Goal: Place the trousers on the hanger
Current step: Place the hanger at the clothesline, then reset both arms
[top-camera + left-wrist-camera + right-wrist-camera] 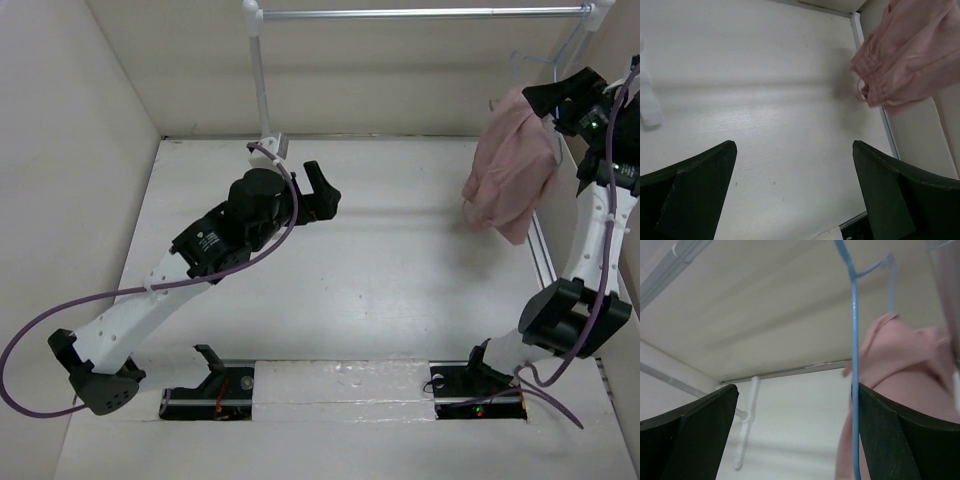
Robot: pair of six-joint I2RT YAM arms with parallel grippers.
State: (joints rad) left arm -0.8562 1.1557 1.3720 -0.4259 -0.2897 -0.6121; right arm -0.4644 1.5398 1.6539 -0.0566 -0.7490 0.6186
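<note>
The dusty-pink trousers [510,170] hang bunched in the air at the far right, against the pale blue hanger [530,62] under the rail. My right gripper [542,104] is open right beside the top of the trousers. In the right wrist view the hanger wire [855,365] runs down just inside my right-hand finger [900,445], with the trousers [900,355] behind it; nothing else is between the pads. My left gripper [322,190] is open and empty over the middle of the table. It faces the trousers [910,55], well short of them.
A metal rail [420,14] on a white post [262,80] spans the back; its white foot shows in the left wrist view [647,105]. A metal track [540,255] runs along the table's right edge. Walls close in the left, back and right.
</note>
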